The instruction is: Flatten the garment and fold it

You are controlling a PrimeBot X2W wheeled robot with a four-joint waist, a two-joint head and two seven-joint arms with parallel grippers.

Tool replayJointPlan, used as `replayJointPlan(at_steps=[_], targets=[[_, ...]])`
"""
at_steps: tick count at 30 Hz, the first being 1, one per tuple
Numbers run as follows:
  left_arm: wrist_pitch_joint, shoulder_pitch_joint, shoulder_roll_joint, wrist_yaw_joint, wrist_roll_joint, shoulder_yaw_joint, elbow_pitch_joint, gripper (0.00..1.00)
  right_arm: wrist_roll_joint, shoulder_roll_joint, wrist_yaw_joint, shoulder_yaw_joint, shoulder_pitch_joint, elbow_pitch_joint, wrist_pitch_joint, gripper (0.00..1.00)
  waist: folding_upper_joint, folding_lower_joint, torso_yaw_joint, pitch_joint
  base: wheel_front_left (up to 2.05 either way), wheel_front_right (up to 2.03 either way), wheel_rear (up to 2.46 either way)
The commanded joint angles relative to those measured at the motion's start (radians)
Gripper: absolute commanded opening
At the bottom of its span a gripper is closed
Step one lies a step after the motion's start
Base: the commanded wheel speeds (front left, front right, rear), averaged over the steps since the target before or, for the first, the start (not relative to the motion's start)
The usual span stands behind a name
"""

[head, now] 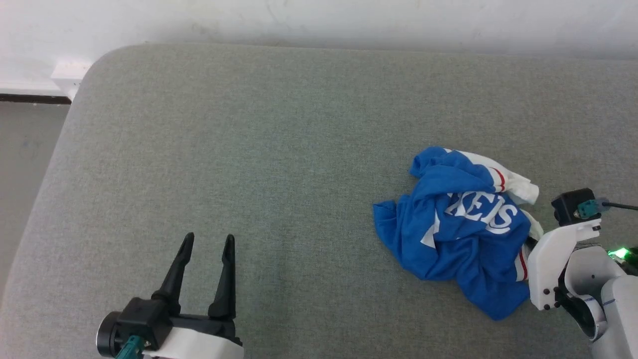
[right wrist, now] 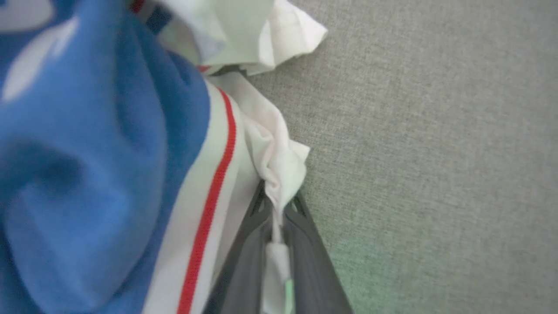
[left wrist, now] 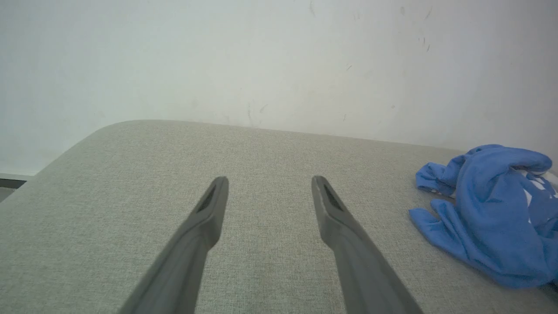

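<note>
Grey woven surface (head: 279,149), rounded at its far left corner, with a crumpled jersey on its right side.
Bright blue, the garment (head: 458,234) lies bunched in a loose heap near the right edge, not spread out. Large white lettering runs right way up across its top folds, and white sleeve ends with a thin red stripe poke out on its right. The right end effector (right wrist: 279,203) is clamped on a pinch of that white fabric at the heap's right edge. The left end effector (head: 209,236) stands with fingers spread wide over bare surface, well apart from the jersey.
</note>
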Motion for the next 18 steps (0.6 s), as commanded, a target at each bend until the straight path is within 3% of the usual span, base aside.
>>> replayJointPlan(at_steps=[1, 6, 13, 18], targets=[[-0.005, -0.017, -0.006, -0.007, 0.002, 0.005, 0.004, 1.0, -0.007, 0.009, -0.001, 0.008, 0.012, 0.025, 0.003, 0.0, 0.0002, 0.0, -0.012, -0.013, 0.0, 0.0, 0.0], [-0.005, -0.009, -0.017, -0.005, -0.009, 0.02, 0.012, 1.0, -0.007, -0.017, -0.001, 0.03, -0.032, -0.027, -0.054, 0.0, 0.0002, 0.0, -0.058, -0.057, 0.0, 0.0, 0.0], [-0.005, 0.006, -0.022, 0.002, -0.011, 0.043, 0.002, 1.0, -0.001, -0.126, -0.001, 0.05, -0.173, -0.126, -0.053, 0.0, 0.0002, 0.0, -0.112, -0.089, 0.0, 0.0, 0.0], [-0.005, 0.007, -0.024, 0.003, 0.001, 0.04, -0.015, 1.0, -0.016, -0.195, -0.001, -0.053, -0.169, -0.134, -0.016, 0.0, 0.0002, 0.0, -0.103, -0.062, 0.0, 0.0, 0.0]])
